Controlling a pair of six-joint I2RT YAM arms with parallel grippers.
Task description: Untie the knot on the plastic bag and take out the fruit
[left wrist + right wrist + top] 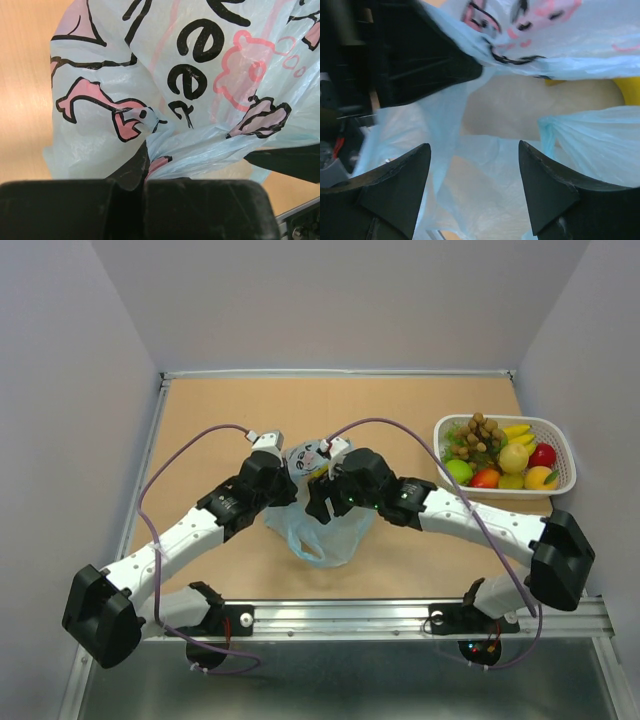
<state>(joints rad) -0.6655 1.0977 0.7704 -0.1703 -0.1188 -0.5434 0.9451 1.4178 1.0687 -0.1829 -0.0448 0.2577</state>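
Note:
The light blue plastic bag (322,532) with pink-and-dark prints lies at the table's middle between both grippers. My left gripper (288,488) is shut on a fold of the bag's film; in the left wrist view the gripper (142,172) pinches the bag (200,65). My right gripper (318,502) is open; in the right wrist view it (474,150) straddles loose film of the bag (485,200) without gripping it. A yellow fruit piece (629,91) shows under the bag's edge. I cannot make out the knot. Other fruit (500,452) lies in the basket.
A white basket (562,480) stands at the back right, holding a brown grape bunch (480,432), bananas, and green, red and yellow pieces. The left gripper's black finger (420,55) is close in front of the right gripper. A metal rail (400,615) runs along the near edge.

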